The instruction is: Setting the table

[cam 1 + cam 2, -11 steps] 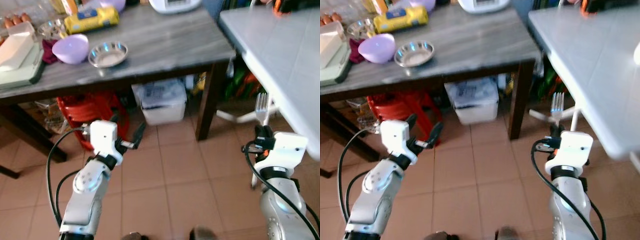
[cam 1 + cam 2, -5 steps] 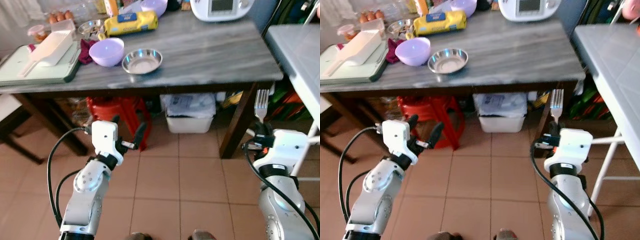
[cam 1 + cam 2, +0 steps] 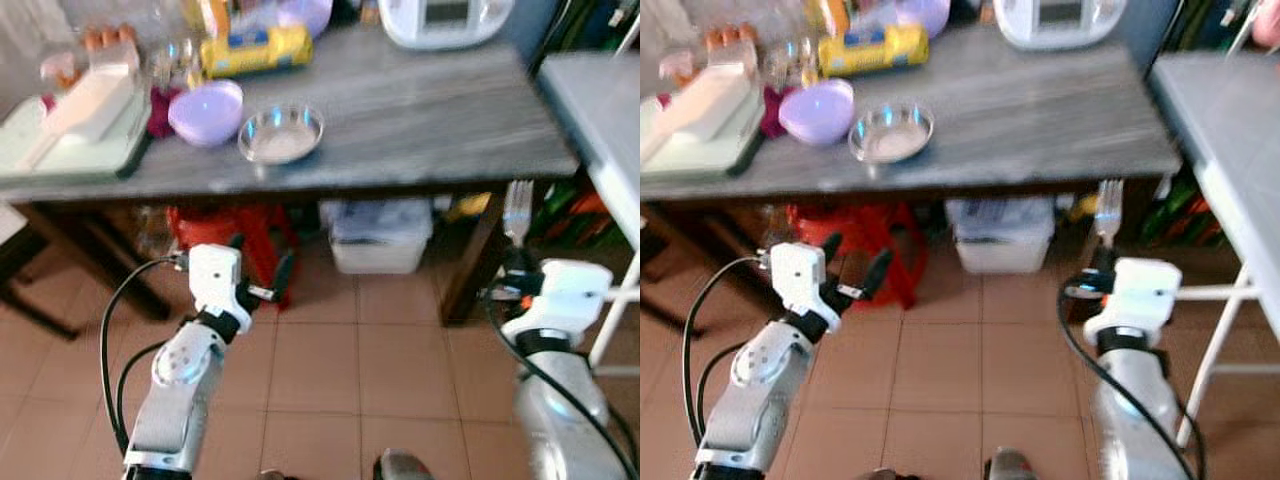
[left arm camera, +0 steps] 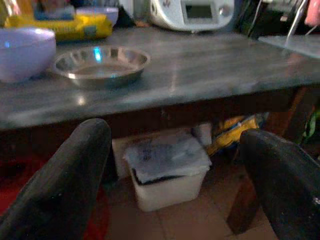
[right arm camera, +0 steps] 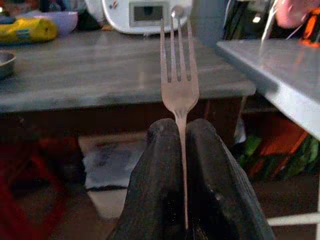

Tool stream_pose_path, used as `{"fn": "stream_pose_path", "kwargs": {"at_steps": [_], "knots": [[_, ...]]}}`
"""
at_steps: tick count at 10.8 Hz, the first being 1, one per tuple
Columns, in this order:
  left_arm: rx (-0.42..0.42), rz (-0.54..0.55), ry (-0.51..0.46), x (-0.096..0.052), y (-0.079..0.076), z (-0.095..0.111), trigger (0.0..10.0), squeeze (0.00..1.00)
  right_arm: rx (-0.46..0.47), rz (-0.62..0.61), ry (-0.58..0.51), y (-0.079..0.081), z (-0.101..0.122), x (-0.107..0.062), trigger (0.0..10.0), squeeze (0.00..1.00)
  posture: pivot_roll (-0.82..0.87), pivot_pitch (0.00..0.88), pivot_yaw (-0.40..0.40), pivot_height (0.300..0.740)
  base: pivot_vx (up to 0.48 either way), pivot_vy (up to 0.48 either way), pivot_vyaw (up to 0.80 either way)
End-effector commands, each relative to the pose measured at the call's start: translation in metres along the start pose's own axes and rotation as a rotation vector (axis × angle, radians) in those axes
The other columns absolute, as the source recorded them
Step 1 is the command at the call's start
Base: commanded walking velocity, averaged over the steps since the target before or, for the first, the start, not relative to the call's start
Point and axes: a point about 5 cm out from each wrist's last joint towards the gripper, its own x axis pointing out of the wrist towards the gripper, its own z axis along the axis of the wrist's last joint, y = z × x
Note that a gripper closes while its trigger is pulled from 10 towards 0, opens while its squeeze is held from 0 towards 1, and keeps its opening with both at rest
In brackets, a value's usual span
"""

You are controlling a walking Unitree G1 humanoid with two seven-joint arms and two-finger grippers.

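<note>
Grey bench (image 3: 420, 110) is carrying a steel bowl (image 3: 281, 132) and lilac bowl (image 3: 206, 111); in front of its edge, the right gripper (image 5: 182, 142) is pinching a fork (image 5: 178, 82) level, while the left gripper (image 3: 852, 263) is hanging spread wide, empty.

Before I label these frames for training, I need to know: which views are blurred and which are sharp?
Both eye views are motion-blurred, smearing the steel bowl and tabletop clutter. The right wrist view holds the fork sharp while the background softens. The left wrist view is mildly soft, with glare spots on the grey table.
</note>
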Motion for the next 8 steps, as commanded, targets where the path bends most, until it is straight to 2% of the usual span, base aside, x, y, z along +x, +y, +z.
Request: {"fn": "stream_pose_path", "kwargs": {"at_steps": [1, 5, 8], "knots": [[0.022, 0.030, 0.008, -0.0052, 0.0094, 0.0002, 10.0, 0.00, 0.017, 0.029, -0.013, 0.0092, 0.0026, -0.0007, 10.0, 0.00, -0.18, 0.183, 0.090, 0.740, 0.281, 0.000, 0.78], [0.022, 0.021, 0.007, -0.0038, 0.0076, 0.0002, 10.0, 0.00, 0.023, 0.024, -0.010, 0.0092, 0.0020, 0.0001, 10.0, 0.00, -0.18, 0.181, 0.093, 0.740, 0.284, 0.000, 0.57], [0.021, 0.014, 0.008, -0.0036, 0.0071, 0.0001, 10.0, 0.00, 0.028, 0.019, -0.010, 0.0095, 0.0017, 0.0001, 10.0, 0.00, -0.18, 0.181, 0.093, 0.740, 0.287, 0.000, 0.00]]}}
